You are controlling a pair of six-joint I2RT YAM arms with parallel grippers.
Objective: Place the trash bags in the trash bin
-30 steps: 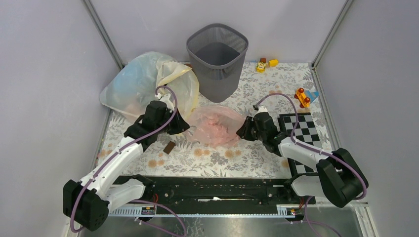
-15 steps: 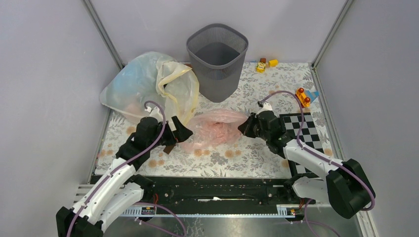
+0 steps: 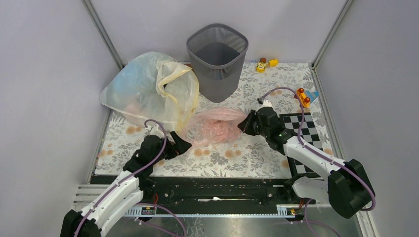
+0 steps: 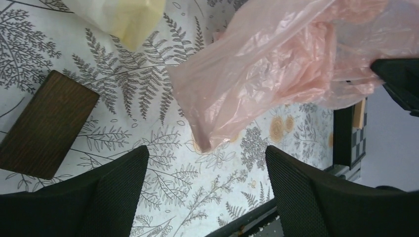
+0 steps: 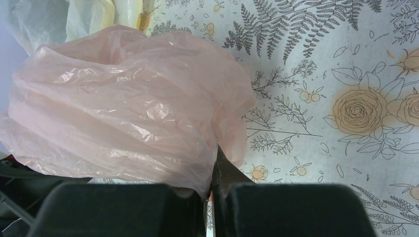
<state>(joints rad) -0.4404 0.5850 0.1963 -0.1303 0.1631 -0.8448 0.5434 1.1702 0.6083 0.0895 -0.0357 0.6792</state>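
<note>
The floral tabletop (image 3: 232, 158) is boxed in by grey panels at the left, back and right. The broadest bare stretch runs along its near edge, between the two arms.

The trash bin (image 3: 217, 64), one grey mesh basket, stands upright against the back panel near the middle. Its mouth faces up and its grey floor shows. One pale-pink trash bag (image 3: 215, 127) lies crumpled on the tabletop in front of the bin, outside it and slightly apart from its base.

The right tool (image 3: 243, 126) is clenched on the bag's right edge, with plastic pinched between its closed fingers in the right wrist view. The left tool (image 3: 184, 146) is released, its fingers spread wide and nothing between them. It sits just beside the bag's left tip, which points toward the gap in the left wrist view.

One large cloudy bag with a cream-yellow rim (image 3: 143, 89) fills the back left corner, beside the bin. Blurred blue and orange patches show through it, and what they are cannot be told.

One dark wooden block (image 4: 47, 123) lies flat near the left tool. One checkerboard (image 3: 302, 129) lies along the right edge under the right arm. An orange toy (image 3: 302, 97) and a small cluster of yellow toy pieces (image 3: 264, 64) sit toward the back right.
</note>
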